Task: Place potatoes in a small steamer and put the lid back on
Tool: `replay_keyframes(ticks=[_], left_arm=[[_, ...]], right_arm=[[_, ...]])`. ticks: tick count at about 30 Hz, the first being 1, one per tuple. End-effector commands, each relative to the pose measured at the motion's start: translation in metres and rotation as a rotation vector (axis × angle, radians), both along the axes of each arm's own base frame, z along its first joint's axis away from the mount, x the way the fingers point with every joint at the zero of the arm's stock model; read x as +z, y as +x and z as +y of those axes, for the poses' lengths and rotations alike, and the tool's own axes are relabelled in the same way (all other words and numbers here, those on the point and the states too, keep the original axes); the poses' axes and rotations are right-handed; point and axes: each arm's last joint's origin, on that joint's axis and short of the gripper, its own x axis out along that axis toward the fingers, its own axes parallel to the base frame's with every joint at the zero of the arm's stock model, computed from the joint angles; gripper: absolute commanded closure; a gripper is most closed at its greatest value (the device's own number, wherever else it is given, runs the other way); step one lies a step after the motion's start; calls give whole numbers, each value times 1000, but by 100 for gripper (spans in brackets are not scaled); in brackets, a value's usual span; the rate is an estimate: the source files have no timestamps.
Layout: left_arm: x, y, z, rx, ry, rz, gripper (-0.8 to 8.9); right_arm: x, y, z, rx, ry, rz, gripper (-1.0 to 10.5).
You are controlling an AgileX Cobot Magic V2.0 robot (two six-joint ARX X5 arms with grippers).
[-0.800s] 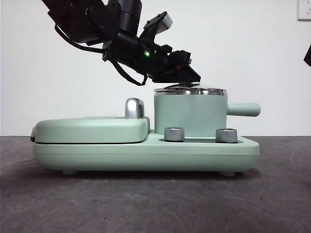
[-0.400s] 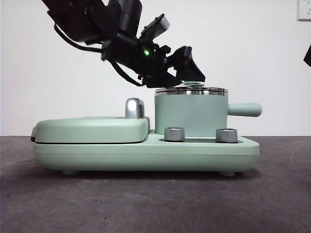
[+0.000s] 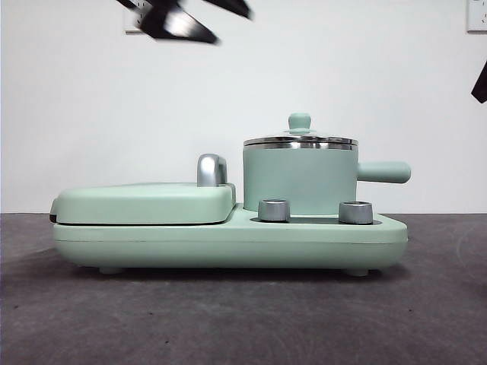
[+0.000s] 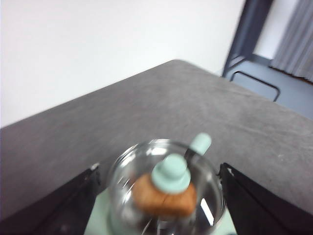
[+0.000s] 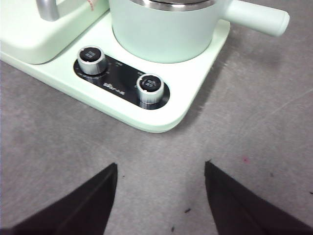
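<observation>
With the lid (image 3: 300,139) seated on the steel rim of the small steamer (image 3: 299,179), the left hand (image 4: 159,198) hangs above and to the left of the pot, jaws spread wide and gripping nothing. In the left wrist view both jaws flank the pot without touching it, and the wrist camera looks at a slant across the desk, with the lid's mint-green knob (image 4: 170,172) low in the picture. In the front view this hand appears only as a blurred dark shape (image 3: 176,17) at the top edge, well clear of the lid.

The potato (image 4: 164,197) lies inside the small steamer, visible through the glass beneath the knob as an orange-brown lump. The pot's side handle (image 3: 383,172) projects away from the closed grill plate (image 3: 144,202). The pot stands on the mint-green cooker base (image 3: 228,243), behind two steel dials (image 5: 92,55) (image 5: 148,84). The base rests on the grey desk (image 3: 228,319), set back from the desk's front edge.

The right hand (image 5: 160,196) hovers well above the desk, off to the right of the base. Its jaws are spread apart and hold nothing; the hand tilts down towards the desk.
</observation>
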Motion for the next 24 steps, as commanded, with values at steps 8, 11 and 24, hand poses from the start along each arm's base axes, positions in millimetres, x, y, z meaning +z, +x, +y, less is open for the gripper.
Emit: replay_keyframes(ticks=[8,11,24], left_arm=[[16,-97,83,177,7,25,418],[2,-127,98,218,16,68,418],[-66,-201,118,285,55,289,417]], right_arm=[[1,-1,3,60,35,19,637],[1,-1,4,75,43,26,637],[1,-1,4,71,46,32,637]])
